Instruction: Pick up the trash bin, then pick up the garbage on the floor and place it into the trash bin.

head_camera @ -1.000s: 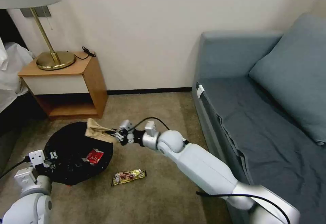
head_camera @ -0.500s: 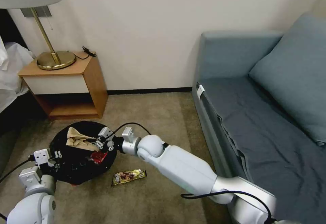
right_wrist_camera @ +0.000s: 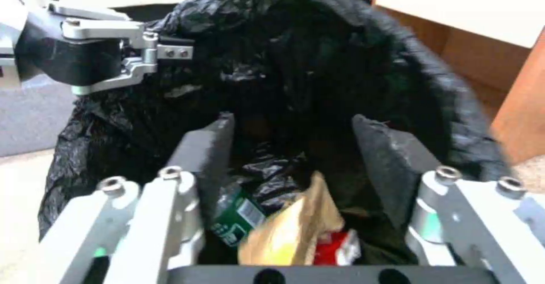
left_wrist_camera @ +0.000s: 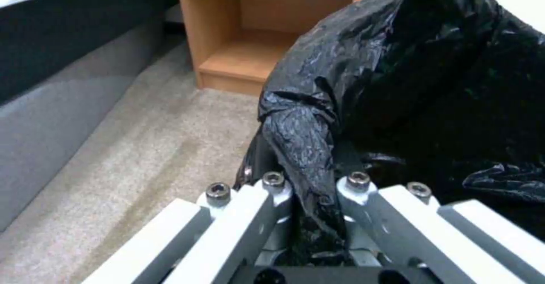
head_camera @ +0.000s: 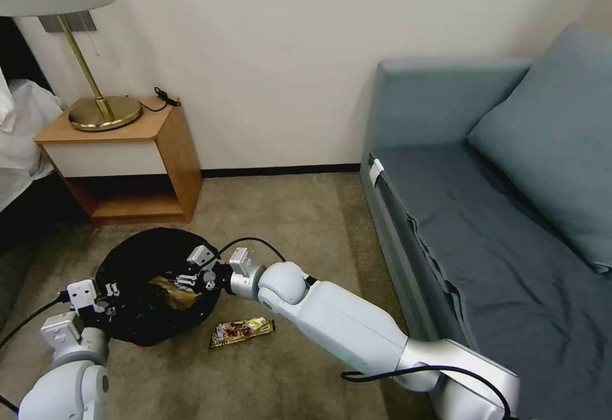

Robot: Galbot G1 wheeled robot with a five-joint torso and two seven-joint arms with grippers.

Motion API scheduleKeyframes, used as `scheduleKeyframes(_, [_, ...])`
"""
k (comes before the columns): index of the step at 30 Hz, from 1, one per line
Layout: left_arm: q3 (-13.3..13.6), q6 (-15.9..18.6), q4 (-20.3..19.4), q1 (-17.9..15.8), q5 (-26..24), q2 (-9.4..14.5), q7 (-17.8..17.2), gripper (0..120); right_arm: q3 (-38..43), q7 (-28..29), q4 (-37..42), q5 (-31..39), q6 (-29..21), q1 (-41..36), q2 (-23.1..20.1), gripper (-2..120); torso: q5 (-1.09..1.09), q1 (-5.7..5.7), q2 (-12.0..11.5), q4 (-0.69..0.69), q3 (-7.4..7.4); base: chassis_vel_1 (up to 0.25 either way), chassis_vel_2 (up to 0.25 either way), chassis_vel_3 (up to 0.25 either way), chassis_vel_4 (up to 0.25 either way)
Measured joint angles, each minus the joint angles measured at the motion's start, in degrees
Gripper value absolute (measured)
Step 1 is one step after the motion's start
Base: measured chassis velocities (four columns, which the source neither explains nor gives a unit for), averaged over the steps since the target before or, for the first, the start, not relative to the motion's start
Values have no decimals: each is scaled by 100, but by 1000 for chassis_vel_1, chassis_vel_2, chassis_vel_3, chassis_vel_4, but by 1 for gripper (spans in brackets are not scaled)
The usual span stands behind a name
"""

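Note:
The trash bin [head_camera: 137,267], lined with a crinkled black bag [left_wrist_camera: 408,84], sits low at the left over the beige carpet floor [head_camera: 299,216]. My left gripper [head_camera: 105,296] [left_wrist_camera: 315,190] is shut on the bag-covered rim. Over the bin's opening my right gripper [head_camera: 191,278] [right_wrist_camera: 295,139] is open with nothing between its fingers. Below it, inside the bin, lie garbage pieces: a crumpled brown wrapper [right_wrist_camera: 295,228] [head_camera: 171,292], a green-labelled bottle [right_wrist_camera: 236,216] and a red-and-white carton [right_wrist_camera: 335,250]. A gold-brown snack wrapper [head_camera: 242,331] lies on the floor beside the bin.
A wooden nightstand [head_camera: 172,152] carrying a brass lamp [head_camera: 95,111] stands behind the bin against the wall. A blue-grey sofa [head_camera: 484,216] runs along the right. A bed edge [head_camera: 19,152] is at the far left. Open carpet lies between the bin and the sofa.
My right gripper carried the brown wrapper left over the bin and opened. The wrapper has dropped into the bin. The left gripper still holds the rim.

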Motion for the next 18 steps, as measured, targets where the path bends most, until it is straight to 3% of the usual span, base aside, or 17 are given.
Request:
scheduleKeyframes(4, [-199,-2,118,-56,-50,70,-53,3,181,-6,27,-118,21,-62,-195,80,0,0,0,0,0,0,0,0,0])
scheduleKeyframes(6, [-216,-2,127,-60,-53,76,-55,3,198,-11,23,-141,29,-69,-222,82,0,0,0,0,0,0,0,0,0])
scheduleKeyframes(8, [-371,-3,207,-96,-102,140,-75,3,282,-65,-34,-462,100,-133,-434,95,0,0,0,0,0,0,0,0,0])
scheduleKeyframes(18, [-493,-4,291,-145,-190,214,-100,3,306,-179,-296,-1807,151,-458,-855,100,1,0,0,0,0,0,0,0,0])
